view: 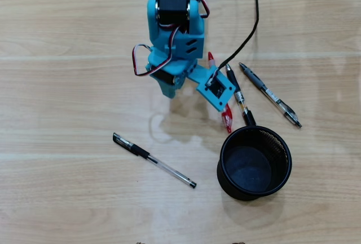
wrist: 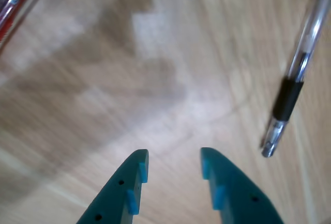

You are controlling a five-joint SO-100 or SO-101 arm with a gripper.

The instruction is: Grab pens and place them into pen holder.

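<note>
Above bare table (wrist: 103, 79), claw (wrist: 175, 163) gapes; clear pen (wrist: 295, 74) beside.

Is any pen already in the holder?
No: in the overhead view the pen holder shows only its bare dark floor, with nothing standing or lying inside it.

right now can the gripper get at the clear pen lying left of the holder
Probably yes: the gripper is open and empty above bare table, and the clear pen lies alone on the wood, well apart from the pen holder.
</note>
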